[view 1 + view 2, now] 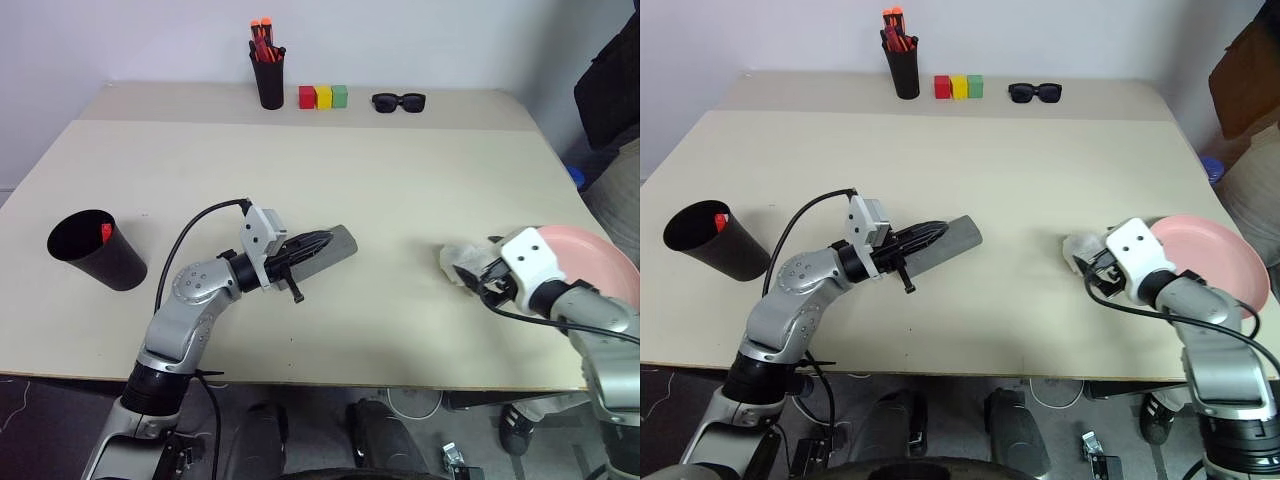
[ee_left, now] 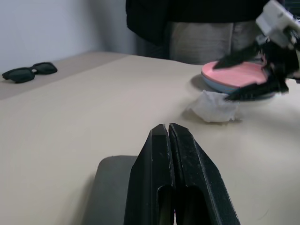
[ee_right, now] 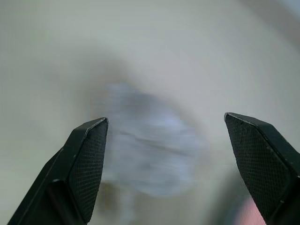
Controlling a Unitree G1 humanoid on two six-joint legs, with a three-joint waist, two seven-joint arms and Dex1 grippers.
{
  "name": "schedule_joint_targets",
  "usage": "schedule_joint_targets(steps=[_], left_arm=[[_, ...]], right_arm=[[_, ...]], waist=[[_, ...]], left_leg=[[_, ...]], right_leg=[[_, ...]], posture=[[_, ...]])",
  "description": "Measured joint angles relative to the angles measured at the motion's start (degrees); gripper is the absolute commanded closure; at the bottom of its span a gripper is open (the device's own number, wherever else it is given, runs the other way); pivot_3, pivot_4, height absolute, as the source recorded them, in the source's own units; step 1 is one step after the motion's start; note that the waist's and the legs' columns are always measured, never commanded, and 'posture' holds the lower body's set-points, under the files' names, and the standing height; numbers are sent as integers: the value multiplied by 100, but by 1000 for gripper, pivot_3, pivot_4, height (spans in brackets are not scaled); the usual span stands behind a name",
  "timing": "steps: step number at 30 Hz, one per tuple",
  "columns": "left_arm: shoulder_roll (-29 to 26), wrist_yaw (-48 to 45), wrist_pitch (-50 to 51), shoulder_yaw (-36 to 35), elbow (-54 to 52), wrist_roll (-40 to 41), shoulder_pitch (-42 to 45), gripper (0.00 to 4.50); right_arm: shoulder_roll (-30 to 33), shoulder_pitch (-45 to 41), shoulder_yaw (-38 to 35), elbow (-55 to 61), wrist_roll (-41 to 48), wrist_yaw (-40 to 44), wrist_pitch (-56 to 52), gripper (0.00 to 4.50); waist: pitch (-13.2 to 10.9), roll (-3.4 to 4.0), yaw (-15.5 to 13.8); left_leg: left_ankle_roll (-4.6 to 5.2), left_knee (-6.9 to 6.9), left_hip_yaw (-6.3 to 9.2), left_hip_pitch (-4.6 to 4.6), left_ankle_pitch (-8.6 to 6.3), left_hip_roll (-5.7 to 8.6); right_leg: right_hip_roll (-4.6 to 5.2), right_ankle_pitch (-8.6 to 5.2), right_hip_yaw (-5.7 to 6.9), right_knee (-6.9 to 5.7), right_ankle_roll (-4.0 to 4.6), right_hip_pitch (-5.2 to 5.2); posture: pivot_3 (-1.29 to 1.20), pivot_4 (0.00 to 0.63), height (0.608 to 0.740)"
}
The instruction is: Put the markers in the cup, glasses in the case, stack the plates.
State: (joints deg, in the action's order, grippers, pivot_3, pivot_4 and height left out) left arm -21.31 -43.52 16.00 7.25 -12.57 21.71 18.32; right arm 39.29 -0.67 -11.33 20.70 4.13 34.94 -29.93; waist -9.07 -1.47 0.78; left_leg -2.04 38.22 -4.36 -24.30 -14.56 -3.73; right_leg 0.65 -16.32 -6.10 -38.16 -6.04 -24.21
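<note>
The grey case [image 1: 341,246] lies mid-table, lid down. My left gripper [image 1: 318,243] hovers shut above it, nothing visible between the fingers [image 2: 180,154]. The wide black cup [image 1: 96,252] stands at the left, upright, with a red marker [image 1: 106,233] inside. At the right edge the salmon pink plate [image 1: 592,262] sits on the light blue plate [image 2: 220,87]. My right gripper [image 3: 166,119] is open, fingers spread wide just in front of a crumpled white tissue [image 1: 460,261] beside the plates. The glasses are at the back.
Along the back stand a narrow black cylinder of orange-red markers [image 1: 267,72], a row of red, yellow and green blocks [image 1: 322,96], and black sunglasses [image 1: 398,101]. A person in dark clothes [image 1: 612,90] stands past the table's right edge.
</note>
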Motion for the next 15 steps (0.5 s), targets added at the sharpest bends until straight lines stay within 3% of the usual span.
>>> schedule_joint_targets(steps=[5, 6, 7, 13, 15], left_arm=[[-42, 45, 0, -4, -160, 0, -149, 4500], [-56, 62, 0, -4, -163, 0, -193, 4500], [-61, 79, 0, -4, -163, 0, -219, 4500], [-70, 119, -2, -4, -166, 0, -253, 4500], [-66, 115, -3, -2, -165, 0, -252, 4500]], right_arm=[[-126, -158, 454, -530, -305, -364, 31, 470], [-159, -194, 455, -662, -353, -463, 31, 1012], [-165, -226, 456, -728, -375, -515, 35, 1198], [-183, -228, 446, -728, -391, -601, 43, 4328], [-197, -224, 420, -700, -390, -646, 46, 4472]], waist=[[0, 0, 6], [0, 1, 6], [0, 1, 6], [0, 1, 4], [0, 1, 5]], left_leg=[[0, 0, 0, 1, 0, -1], [0, 0, -1, 1, 0, 0], [0, 0, -1, 1, 0, 0], [0, 0, -1, 1, 0, 0], [0, 0, -1, 1, 0, -1]], right_leg=[[0, 0, 0, -1, 1, 0], [0, 0, 0, -1, 1, -1], [0, 0, 0, 0, 1, -1], [0, 0, 0, 0, 0, 0], [0, 0, 0, -1, 0, -1]], posture=[[0, 150, 725], [0, 150, 725], [0, 150, 725], [0, 150, 725], [0, 150, 725]])
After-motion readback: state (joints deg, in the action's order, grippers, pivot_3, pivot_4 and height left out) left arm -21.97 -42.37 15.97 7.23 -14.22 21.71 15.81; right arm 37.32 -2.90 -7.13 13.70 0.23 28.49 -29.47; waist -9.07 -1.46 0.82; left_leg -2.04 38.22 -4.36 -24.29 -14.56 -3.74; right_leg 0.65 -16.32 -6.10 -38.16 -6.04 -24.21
